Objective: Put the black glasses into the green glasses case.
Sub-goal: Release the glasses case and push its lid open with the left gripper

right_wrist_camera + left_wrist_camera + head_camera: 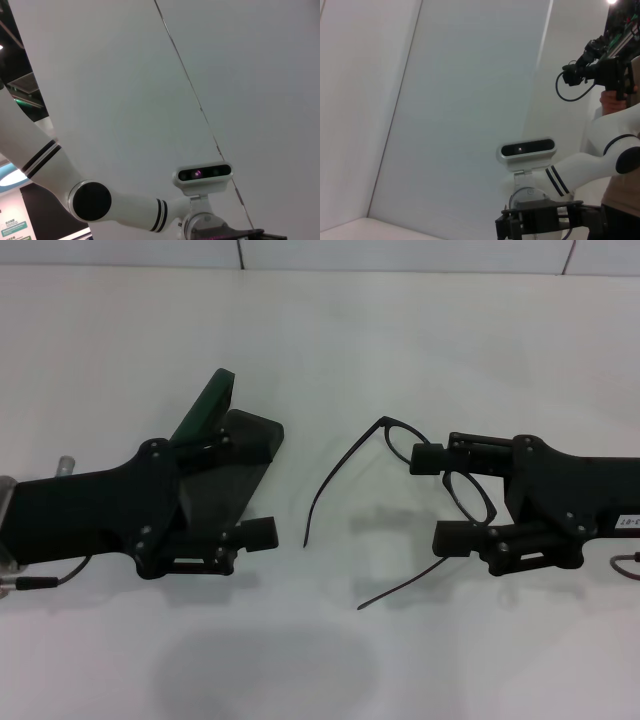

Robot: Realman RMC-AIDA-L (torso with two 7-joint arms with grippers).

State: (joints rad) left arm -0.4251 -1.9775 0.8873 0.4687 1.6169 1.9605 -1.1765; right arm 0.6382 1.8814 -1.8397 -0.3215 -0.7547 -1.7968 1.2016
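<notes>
The black glasses [398, 440] lie on the white table right of centre, temple arms unfolded and pointing left. My right gripper [442, 498] is open high above them: in the head view one lens shows between its fingers, the other lens just beyond the far finger. The green glasses case [245, 455] stands open at the left, its green lid [207, 405] raised. My left gripper [235, 487] hangs over the case's dark base with its fingers apart, covering part of it. Neither wrist view shows the glasses or the case.
The white table [330, 330] meets a tiled wall at the back. A bare gap lies between the case and the nearest temple arm. The wrist views show the wall, the robot's wrist cameras [527, 148] and a person [620, 100] at the edge.
</notes>
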